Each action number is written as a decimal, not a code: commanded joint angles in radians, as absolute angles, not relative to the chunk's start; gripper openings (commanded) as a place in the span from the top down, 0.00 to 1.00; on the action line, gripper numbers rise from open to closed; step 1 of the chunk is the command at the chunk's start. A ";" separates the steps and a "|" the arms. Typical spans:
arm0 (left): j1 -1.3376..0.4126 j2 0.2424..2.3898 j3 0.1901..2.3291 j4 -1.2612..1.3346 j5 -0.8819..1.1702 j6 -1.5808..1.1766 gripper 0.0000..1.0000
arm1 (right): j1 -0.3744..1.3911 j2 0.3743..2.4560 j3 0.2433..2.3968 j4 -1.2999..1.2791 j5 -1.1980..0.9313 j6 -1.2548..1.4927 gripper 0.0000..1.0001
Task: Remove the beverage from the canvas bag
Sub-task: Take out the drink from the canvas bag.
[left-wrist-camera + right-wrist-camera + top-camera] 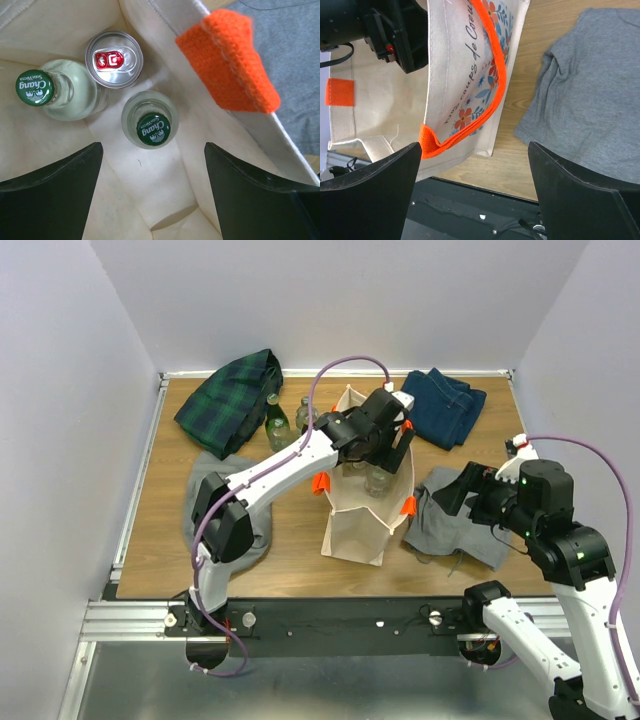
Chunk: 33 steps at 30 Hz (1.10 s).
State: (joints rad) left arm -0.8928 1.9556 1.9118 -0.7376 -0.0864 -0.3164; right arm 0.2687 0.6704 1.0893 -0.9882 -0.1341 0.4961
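Arm bases: both stand on the black rail [330,618] along the bottom edge of the top view, one at lower left and one at lower right.
Right gripper [470,200]: hangs over the right side of the wooden table [150,540]. Its two dark fingers [370,195] are spread wide, with nothing between them and nothing touched.
Under the right gripper: the right grey cloth [590,90] lies crumpled at the right of the wrist frame. A strip of bare wood separates it from the bag at the left.
Left grey cloth [200,468]: lies flat at the left of the top view, partly under the left arm.
Canvas bag [352,530]: stands upright at the middle of the table with its mouth open. It has a flower print and lettering on the side facing the right wrist camera.
Orange handles [227,60]: one folds over the bag's rim at the upper right of the left wrist frame.
Left gripper [150,200]: lowered into the bag's mouth, with its fingers [55,195] wide apart and gripping nothing.
Beverages: all three are inside the bag, on its floor.
Nearer bottle [153,129]: green cap, centre of the frame, just above the gap between the fingers, untouched.
Silver can [114,59]: red tab, upper centre.
Farther bottle [34,87]: green cap, left edge, just beside the can.
Outside the bag: a green bottle [277,425] and a paler bottle [305,412] stand left of the bag's far end.
Plaid cloth [228,400]: far left corner, near the green bottle.
Blue jeans [447,408]: folded at the far right.
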 commanded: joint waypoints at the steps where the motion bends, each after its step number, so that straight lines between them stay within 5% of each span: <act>1: -0.902 1.996 1.959 -0.759 -0.127 -0.344 0.10 | 0.273 0.653 1.112 -0.983 -0.078 0.491 0.04; 5: -0.904 2.016 1.963 -0.764 -0.143 -0.350 0.12 | 0.273 0.646 1.104 -0.989 -0.080 0.491 0.04; 11: -0.904 2.034 1.970 -0.765 -0.143 -0.339 0.28 | 0.273 0.632 1.106 -0.994 -0.081 0.491 0.04; 33: -0.904 2.077 2.008 -0.765 -0.150 -0.342 0.31 | 0.273 0.629 1.103 -0.999 -0.078 0.488 0.04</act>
